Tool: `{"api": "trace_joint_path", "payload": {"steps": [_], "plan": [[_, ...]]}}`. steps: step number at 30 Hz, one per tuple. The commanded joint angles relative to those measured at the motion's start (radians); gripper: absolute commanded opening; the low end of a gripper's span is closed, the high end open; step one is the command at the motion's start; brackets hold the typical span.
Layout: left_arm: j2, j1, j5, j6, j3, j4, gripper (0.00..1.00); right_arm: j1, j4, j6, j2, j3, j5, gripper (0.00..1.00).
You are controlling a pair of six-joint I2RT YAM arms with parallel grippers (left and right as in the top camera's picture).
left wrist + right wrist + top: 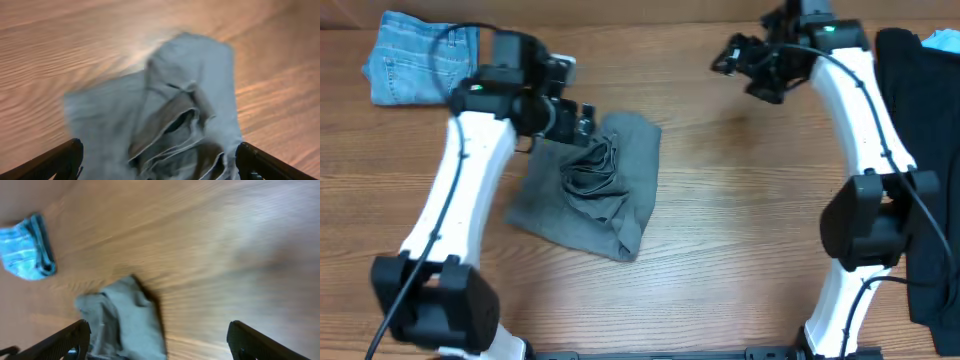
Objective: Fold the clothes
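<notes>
The grey shorts-like garment lies crumpled on the wooden table left of centre, with a bunched fold in its middle. My left gripper hovers over its upper left edge with the jaws wide open and empty. In the left wrist view the garment fills the space between the two fingers. My right gripper is open and empty, up at the back right, well away from the garment. In the right wrist view the garment lies far below, left of centre.
Folded light-blue denim jeans lie at the back left corner, also seen in the right wrist view. A black garment is heaped along the right edge of the table.
</notes>
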State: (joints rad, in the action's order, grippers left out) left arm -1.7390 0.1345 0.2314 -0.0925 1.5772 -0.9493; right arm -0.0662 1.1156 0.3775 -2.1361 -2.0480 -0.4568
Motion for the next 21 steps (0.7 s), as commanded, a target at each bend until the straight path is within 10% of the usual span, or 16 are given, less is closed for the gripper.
{"api": "trace_joint_path", "payload": {"steps": [1, 8, 16, 21], "plan": [[-0.137, 0.103, 0.021, -0.112, -0.002, 0.063, 1.0, 0.079, 0.085, -0.103, 0.035, -0.022, -0.058, 0.92], [-0.314, 0.169, -0.079, -0.184, -0.002, 0.079, 0.98, 0.111, 0.17, -0.2, 0.035, -0.021, -0.049, 0.92], [-0.314, 0.169, -0.331, -0.084, -0.001, 0.065, 0.08, 0.11, 0.17, -0.2, 0.035, -0.019, -0.026, 0.92], [-0.314, 0.165, -0.543, 0.011, -0.001, 0.19, 0.04, 0.109, 0.163, -0.2, 0.035, 0.025, -0.014, 0.92]]}}
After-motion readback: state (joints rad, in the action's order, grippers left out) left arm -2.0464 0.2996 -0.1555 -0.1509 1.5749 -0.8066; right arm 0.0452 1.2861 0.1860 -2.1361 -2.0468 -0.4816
